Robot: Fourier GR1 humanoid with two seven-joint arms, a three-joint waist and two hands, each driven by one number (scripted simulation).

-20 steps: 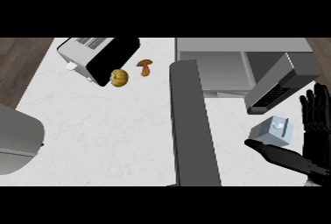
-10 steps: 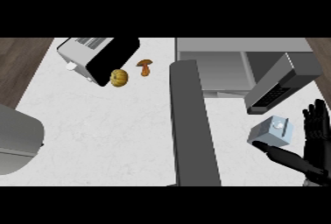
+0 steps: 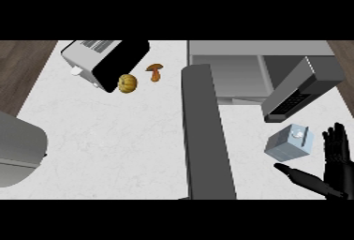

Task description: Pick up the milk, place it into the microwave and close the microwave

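The milk [image 3: 290,142], a small pale blue-grey carton with a white cap, stands on the white counter at the right, just in front of the microwave. The grey microwave [image 3: 228,75] sits at the back right with its cavity showing. Its door [image 3: 206,140] stands open as a long dark grey slab reaching toward the lower edge, and its control panel [image 3: 301,89] is at the right. My right hand [image 3: 337,164] is open just right of and below the carton. Its fingers point up and its thumb [image 3: 301,176] stretches under the carton, apart from it. My left hand does not show.
A toaster [image 3: 104,61] stands at the back left, with a yellow-brown pumpkin-like item [image 3: 126,83] and a brown mushroom [image 3: 155,71] beside it. A large grey rounded object [image 3: 17,150] sits at the left edge. Dark wood floor [image 3: 21,65] borders the counter.
My right hand has drifted a little down toward the lower edge, slightly away from the milk. The carton and the microwave door have not moved.
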